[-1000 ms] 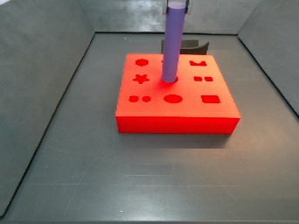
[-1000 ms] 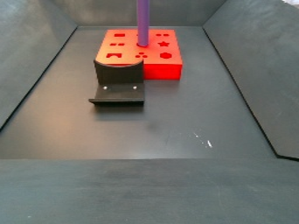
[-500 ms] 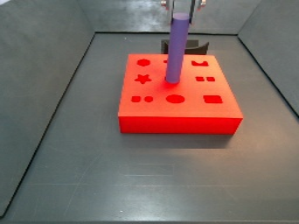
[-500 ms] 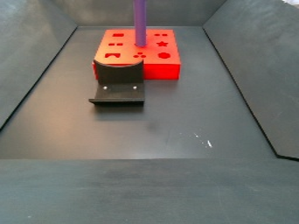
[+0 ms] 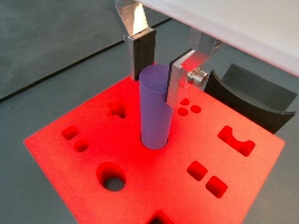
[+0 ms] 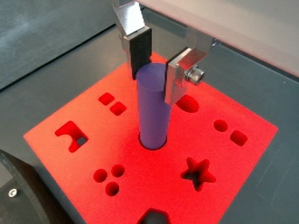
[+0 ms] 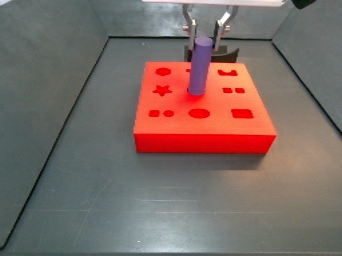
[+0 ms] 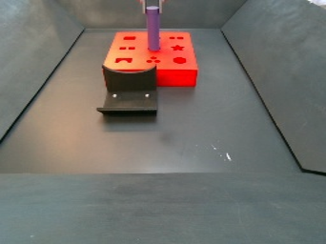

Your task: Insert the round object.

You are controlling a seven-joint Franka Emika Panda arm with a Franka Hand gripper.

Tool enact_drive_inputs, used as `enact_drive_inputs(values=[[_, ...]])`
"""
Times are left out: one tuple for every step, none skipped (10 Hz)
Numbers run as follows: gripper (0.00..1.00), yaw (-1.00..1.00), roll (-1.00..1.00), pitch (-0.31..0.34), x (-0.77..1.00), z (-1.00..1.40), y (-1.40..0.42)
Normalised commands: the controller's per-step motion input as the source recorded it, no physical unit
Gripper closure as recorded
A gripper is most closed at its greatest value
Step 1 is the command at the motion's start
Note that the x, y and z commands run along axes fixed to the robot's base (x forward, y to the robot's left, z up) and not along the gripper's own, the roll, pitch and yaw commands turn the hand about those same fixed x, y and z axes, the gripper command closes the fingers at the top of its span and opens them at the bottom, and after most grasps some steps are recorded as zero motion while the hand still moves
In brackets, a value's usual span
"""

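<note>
The round object, a slim purple peg, stands upright with its lower end sunk in a hole near the middle of the red block. It shows in both wrist views and in both side views. My gripper is straight above the block, its silver fingers closed on either side of the peg's top end. The gripper also shows in both wrist views. The peg's bottom end is hidden inside the block.
The red block has several other shaped holes, among them a larger round one and a star. The dark fixture stands against one side of the block. Grey bin walls surround the dark floor.
The peg has gone down into the block: less of it shows above the surface. My gripper has come down with it into both side views.
</note>
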Motion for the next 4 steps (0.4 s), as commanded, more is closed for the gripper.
enact_drive_inputs(values=[[1.00, 0.00, -0.03, -0.139, 0.00, -0.95, 0.09], [1.00, 0.00, 0.01, 0.000, 0.00, -0.36, 0.04], [1.00, 0.00, 0.01, 0.000, 0.00, 0.00, 0.00], [1.00, 0.00, 0.00, 0.000, 0.00, 0.00, 0.00]])
